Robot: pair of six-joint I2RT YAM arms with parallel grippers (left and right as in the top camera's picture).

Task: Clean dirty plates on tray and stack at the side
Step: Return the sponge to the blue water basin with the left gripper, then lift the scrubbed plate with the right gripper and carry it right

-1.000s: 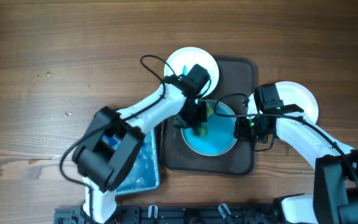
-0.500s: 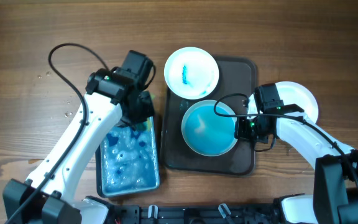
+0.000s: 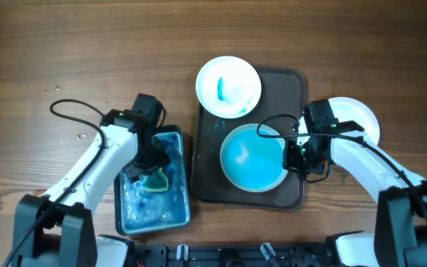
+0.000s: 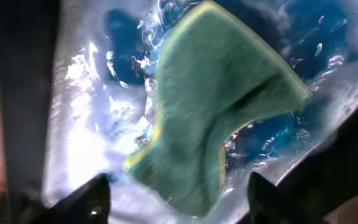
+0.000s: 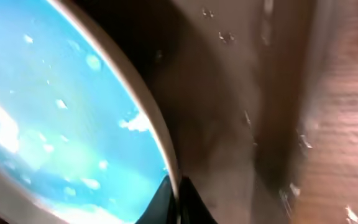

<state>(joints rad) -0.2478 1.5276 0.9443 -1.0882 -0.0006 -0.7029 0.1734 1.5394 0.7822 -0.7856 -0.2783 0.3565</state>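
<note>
A dark tray (image 3: pixel 288 81) holds two plates. The white plate (image 3: pixel 228 86) at its far left carries a blue smear. The nearer plate (image 3: pixel 252 158) is covered in blue, and my right gripper (image 3: pixel 293 156) is shut on its right rim. In the right wrist view the fingertips (image 5: pixel 178 196) pinch that rim of the blue plate (image 5: pixel 61 112). My left gripper (image 3: pixel 148 165) hangs open over the water tub (image 3: pixel 143 211). A green sponge (image 3: pixel 156 180) lies loose in the tub. In the left wrist view the sponge (image 4: pixel 222 106) sits in soapy water beyond my left gripper (image 4: pixel 179 199).
A clean white plate (image 3: pixel 360 119) lies on the wooden table to the right of the tray, partly under my right arm. Water drops (image 3: pixel 80 136) spot the table at the left. The tub stands close against the tray's left edge.
My left arm swung from the blue plate on the tray to the tub with the sponge, then opened and dropped it there. The blue plate shifted slightly in my right gripper.
</note>
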